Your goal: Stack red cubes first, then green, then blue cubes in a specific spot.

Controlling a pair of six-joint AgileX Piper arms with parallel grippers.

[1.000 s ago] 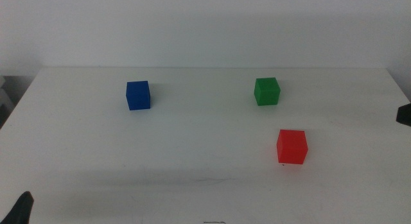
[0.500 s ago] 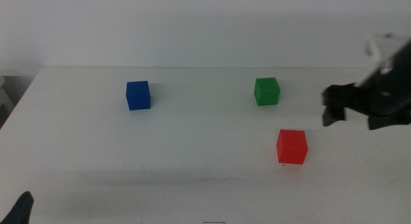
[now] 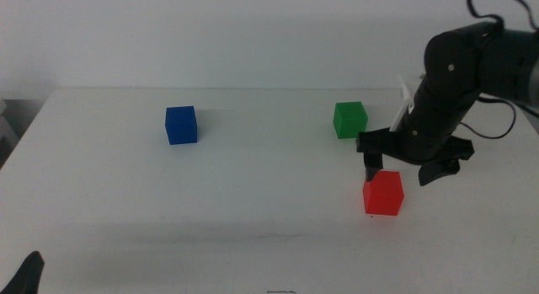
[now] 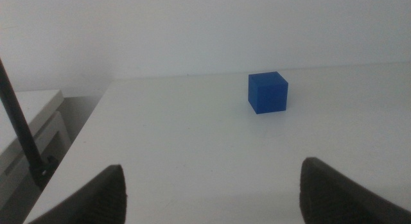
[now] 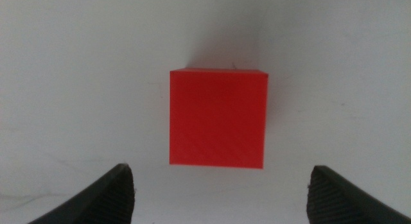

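Red cube [image 3: 383, 194] beneath the downward-pointing right gripper [image 3: 403, 168], jaws spread wide, nothing held.

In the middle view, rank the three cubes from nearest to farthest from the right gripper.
1. Red cube, directly beneath the open right gripper.
2. Green cube, farther back on the right side.
3. Blue cube, far across on the left.

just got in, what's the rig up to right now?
The right gripper hangs over the red cube with its jaws open, one on either side of the cube, and is not gripping it. The green cube and the blue cube sit apart on the white table, so nothing is stacked yet. The left gripper waits near the table's front left corner, jaws open.
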